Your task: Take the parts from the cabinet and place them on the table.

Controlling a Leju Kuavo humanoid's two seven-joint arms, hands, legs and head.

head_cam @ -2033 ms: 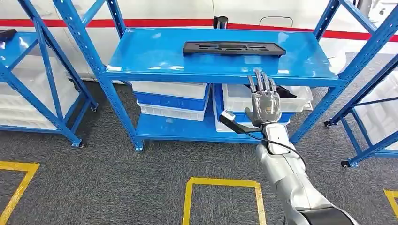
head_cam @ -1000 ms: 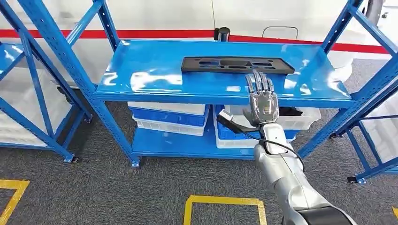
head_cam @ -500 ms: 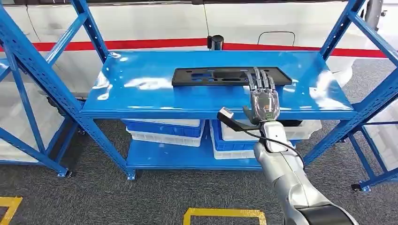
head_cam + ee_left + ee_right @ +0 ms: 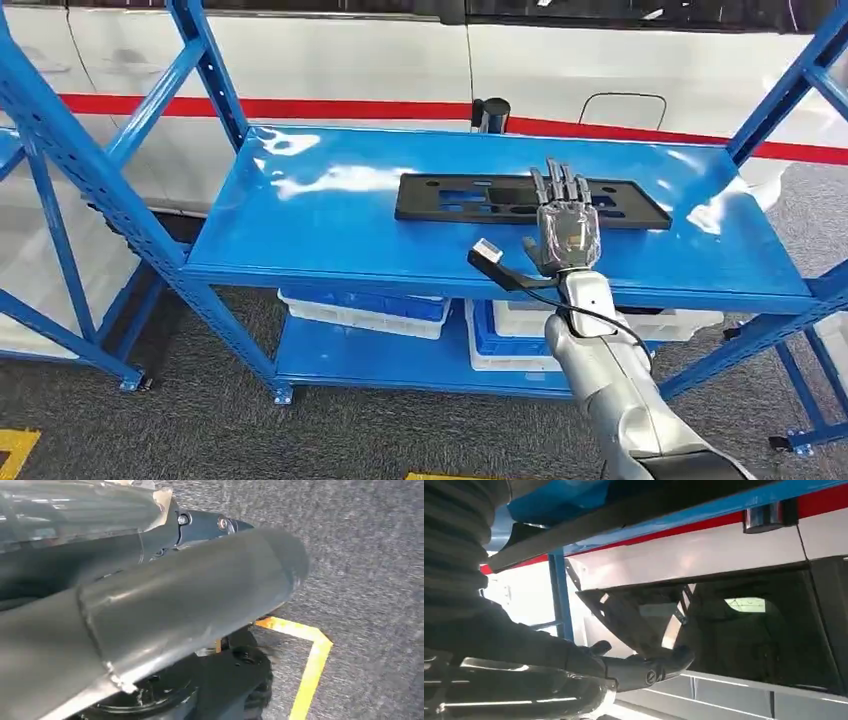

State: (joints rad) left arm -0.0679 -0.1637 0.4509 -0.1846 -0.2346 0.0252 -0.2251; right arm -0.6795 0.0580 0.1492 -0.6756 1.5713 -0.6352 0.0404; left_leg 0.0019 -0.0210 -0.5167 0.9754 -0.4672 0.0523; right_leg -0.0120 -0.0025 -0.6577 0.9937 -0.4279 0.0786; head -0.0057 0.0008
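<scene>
Black flat part (image 4: 520, 198) with cut-out holes lies flat on the top shelf (image 4: 330, 225) of the blue cabinet (image 4: 120, 200), toward the right side and near the back. The robot's right hand (image 4: 562, 225) is up over the shelf, fingers straight and a little apart, holding nothing. Its fingertips (image 4: 556, 178) reach over the front edge of the part, but I cannot tell if they touch it. The silver right arm (image 4: 610, 380) comes up from below.

In the right wrist view the part (image 4: 614, 510) shows as a dark strip on the blue shelf, and the thumb (image 4: 649, 667) sticks out with nothing on it.

The left hand (image 4: 150, 605) hangs down over the grey floor (image 4: 370, 555) near a yellow line (image 4: 310, 665). I cannot tell if it is wide or closed.

White and blue bins (image 4: 365, 310) sit on the low shelf. A white vehicle with a red stripe (image 4: 300, 107) stands behind the cabinet.
</scene>
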